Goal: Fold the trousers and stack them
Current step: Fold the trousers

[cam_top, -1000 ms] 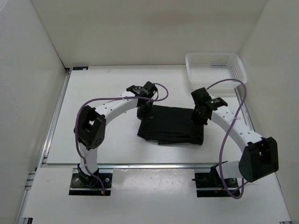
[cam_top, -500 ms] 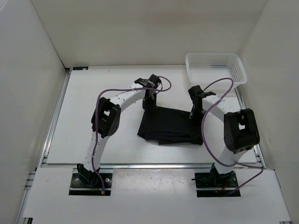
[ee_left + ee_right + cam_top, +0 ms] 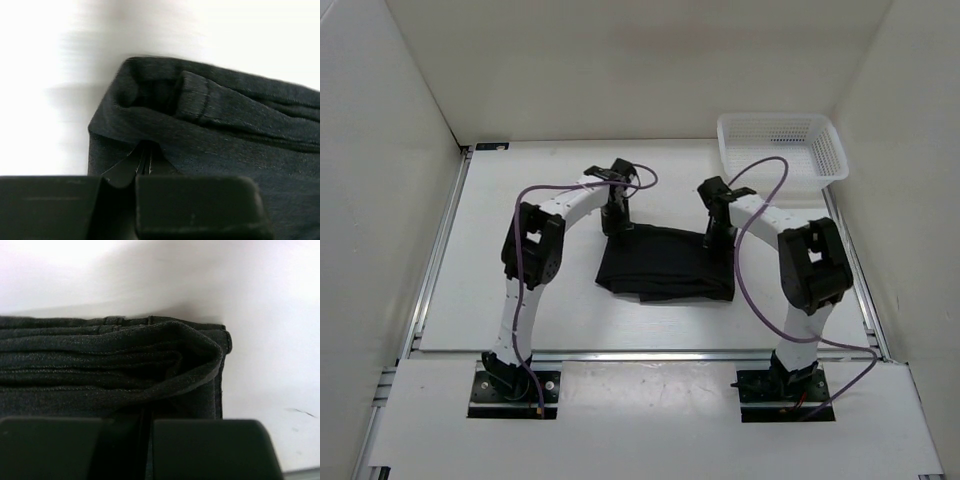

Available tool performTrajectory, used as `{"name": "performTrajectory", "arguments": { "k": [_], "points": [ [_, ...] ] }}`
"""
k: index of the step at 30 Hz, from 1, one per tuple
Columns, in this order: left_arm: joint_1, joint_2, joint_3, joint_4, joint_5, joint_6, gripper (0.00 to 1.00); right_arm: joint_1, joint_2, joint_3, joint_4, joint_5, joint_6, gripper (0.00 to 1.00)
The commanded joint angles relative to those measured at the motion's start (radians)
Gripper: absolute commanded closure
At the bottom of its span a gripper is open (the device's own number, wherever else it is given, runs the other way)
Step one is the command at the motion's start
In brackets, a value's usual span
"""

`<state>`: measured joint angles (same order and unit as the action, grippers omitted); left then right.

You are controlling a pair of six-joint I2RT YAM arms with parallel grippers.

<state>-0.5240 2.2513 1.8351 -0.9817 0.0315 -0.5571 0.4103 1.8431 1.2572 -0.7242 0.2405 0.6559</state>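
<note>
Top view: the trousers point(image 3: 665, 265) lie folded into a dark, roughly rectangular bundle at the centre of the white table point(image 3: 470, 250), between the two arms. The bundle's lower edge is uneven, with a layer sticking out at lower left.

Left gripper point(image 3: 614, 222) sits at the bundle's upper-left corner. Right gripper point(image 3: 715, 238) sits at the upper-right corner.

Left wrist view: the left gripper point(image 3: 144, 160) has its fingers pressed together at bottom centre, tips pressing on the cloth from above. The trousers point(image 3: 225, 145) fill the right and centre of the frame, with a stitched band along the top edge. Bare white table at left and top.

Right wrist view: the right gripper point(image 3: 145, 415) is likewise closed to a thin slit, pressing on the cloth from above. The trousers point(image 3: 100, 370) show several stacked folds that end in a rounded corner at right of centre.

A white mesh basket point(image 3: 735, 160) stands at upper right in the top view, well apart from the bundle.
</note>
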Motion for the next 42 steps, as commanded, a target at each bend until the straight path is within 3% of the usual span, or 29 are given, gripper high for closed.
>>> {"name": "performTrajectory", "arguments": {
  "k": [1,5,10,13,14,15,18,21,25,30,36,42],
  "points": [
    [0.11,-0.105,-0.072,0.018,-0.077,0.013,0.9,0.074,0.108,0.096,0.042,-0.089,0.033,0.98],
    [0.191,-0.191,-0.132,0.04,-0.088,0.0,0.9,0.117,0.209,0.255,0.011,-0.089,0.008,0.98],
    [0.257,-0.214,-0.08,0.04,-0.088,0.026,0.87,0.145,0.245,0.441,-0.011,-0.089,-0.061,0.86],
    [0.268,-0.252,-0.021,-0.02,-0.123,0.046,0.79,0.145,0.205,0.51,-0.07,-0.053,-0.081,0.56],
    [0.268,-0.271,-0.008,-0.037,-0.137,0.046,0.74,0.145,0.146,0.519,-0.07,-0.04,-0.081,0.27],
    [0.268,-0.326,0.001,-0.046,-0.137,0.055,0.6,0.145,0.11,0.519,-0.079,-0.023,-0.081,0.17],
    [0.268,-0.477,0.001,-0.057,-0.166,0.068,0.32,0.145,-0.048,0.475,-0.09,0.052,-0.09,0.0],
    [0.268,-0.629,-0.023,-0.057,-0.179,0.077,0.25,0.136,-0.22,0.389,-0.1,0.155,-0.09,0.0],
    [0.268,-0.775,-0.075,-0.045,-0.211,0.086,0.25,0.127,-0.442,0.243,-0.121,0.299,-0.09,0.0],
    [0.268,-1.002,-0.25,0.0,-0.243,0.065,0.25,0.117,-0.658,0.113,-0.23,0.489,-0.026,0.0],
    [0.268,-1.231,-0.439,0.017,-0.281,0.065,0.25,0.117,-0.915,-0.085,-0.264,0.523,0.04,0.0],
    [0.268,-1.414,-0.533,-0.023,-0.327,0.033,0.21,0.117,-0.973,-0.122,-0.34,0.546,0.079,0.0]
  ]
}}
